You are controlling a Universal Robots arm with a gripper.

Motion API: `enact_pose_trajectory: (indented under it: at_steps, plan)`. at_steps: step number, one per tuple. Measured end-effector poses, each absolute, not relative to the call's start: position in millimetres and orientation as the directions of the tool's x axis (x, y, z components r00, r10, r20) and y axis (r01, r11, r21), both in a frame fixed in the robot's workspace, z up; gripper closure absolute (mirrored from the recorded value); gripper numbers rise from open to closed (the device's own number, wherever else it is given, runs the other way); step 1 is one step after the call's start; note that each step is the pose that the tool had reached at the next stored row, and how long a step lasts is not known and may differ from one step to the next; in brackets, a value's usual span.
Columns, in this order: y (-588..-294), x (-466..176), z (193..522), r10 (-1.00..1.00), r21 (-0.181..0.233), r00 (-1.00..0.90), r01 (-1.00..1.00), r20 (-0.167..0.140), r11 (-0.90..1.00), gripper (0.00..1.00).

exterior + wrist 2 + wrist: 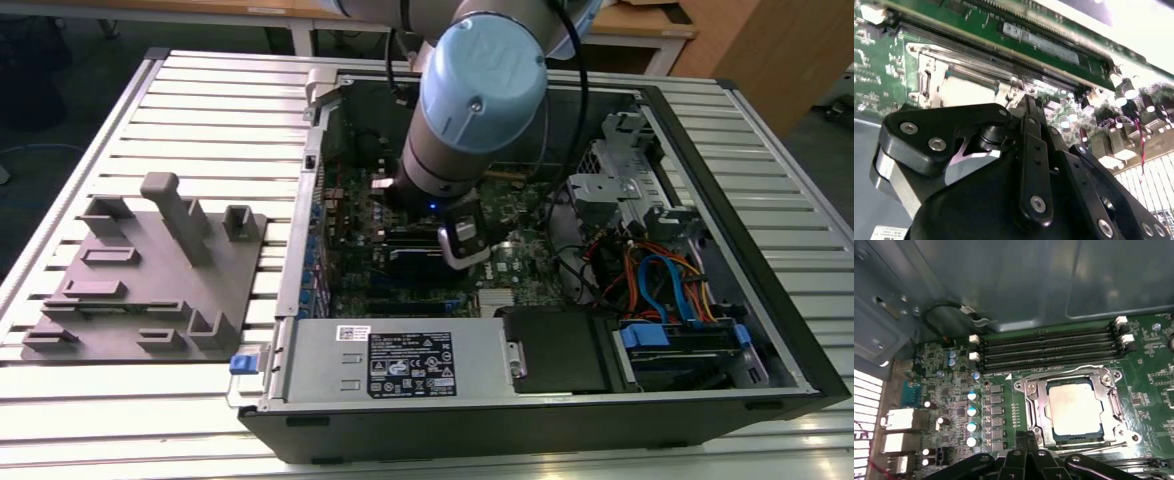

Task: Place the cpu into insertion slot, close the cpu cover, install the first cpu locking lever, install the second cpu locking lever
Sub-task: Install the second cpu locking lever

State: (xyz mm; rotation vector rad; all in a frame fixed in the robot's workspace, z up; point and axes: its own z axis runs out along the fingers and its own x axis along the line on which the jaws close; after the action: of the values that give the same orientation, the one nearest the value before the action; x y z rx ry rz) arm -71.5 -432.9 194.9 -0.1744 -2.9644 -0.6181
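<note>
On green motherboard [1154, 370]: one cpu [1074, 407] under one closed cpu cover [1072, 407]; pincer [1026, 452] clenched, grasping nothing.

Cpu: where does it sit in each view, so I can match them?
First wrist view: cpu, a pale square inside the cpu cover.
Second wrist view: cpu, a pale patch inside the cpu cover.
Exterior view: the arm stands over that part of the motherboard.
Shared landmark: the cover's silvery frame.

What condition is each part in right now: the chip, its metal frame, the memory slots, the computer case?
cpu: seated in the socket.
cpu cover: closed down around the cpu.
memory slots: empty on one side of the socket, a memory module seated on the other.
computer case: lying on its side, open.
gripper: just beside the socket.
</note>
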Motion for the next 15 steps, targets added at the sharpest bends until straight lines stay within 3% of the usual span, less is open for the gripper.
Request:
enact_pose_trajectory:
  at_steps: [6, 15]
  plan:
    - [-432.9, -72.6, 215.6, 0.09, 0.391, -0.988, 0.134, 0.129, 0.911, 0.9]
    - [-432.9, -72.6, 216.2, 0.089, 0.396, -0.987, 0.134, 0.13, 0.908, 0.9]
